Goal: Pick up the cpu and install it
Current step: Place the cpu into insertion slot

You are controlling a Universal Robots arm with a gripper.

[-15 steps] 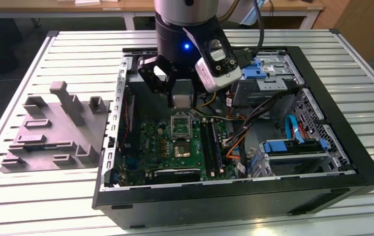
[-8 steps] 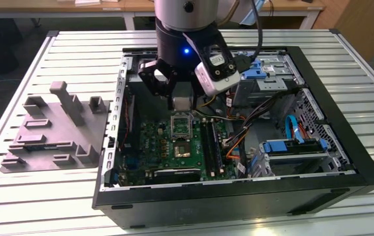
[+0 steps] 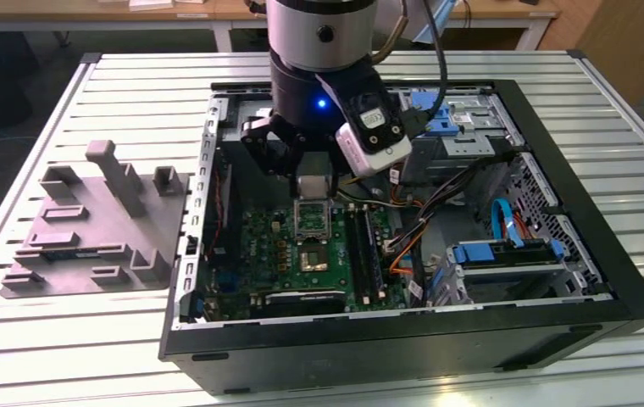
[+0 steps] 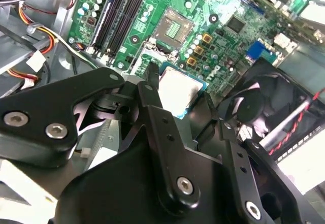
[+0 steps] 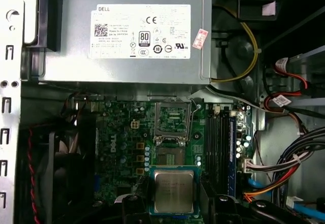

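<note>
The cpu (image 5: 173, 188), a small flat square chip with a pale silvery top, is held by two opposite edges between black fingers (image 5: 133, 206). My gripper (image 5: 173, 203) is shut on it. In the second wrist view the cpu (image 4: 177, 84) hangs above the green motherboard, a short way from the black square socket (image 4: 173, 28) with its metal frame. In the first wrist view the socket (image 5: 172, 120) lies between the cpu and the power supply. In the exterior view my gripper (image 3: 313, 185) hangs inside the open computer case, just above the socket (image 3: 311, 219).
The grey power-supply box (image 5: 127, 31) fills one end of the case. Memory slots (image 5: 221, 148) run beside the socket, with bundles of coloured cables (image 5: 279, 173) past them. A black fan (image 4: 254, 107) sits near the gripper. A grey plastic tray (image 3: 85, 229) stands on the slatted table at the exterior view's left.
</note>
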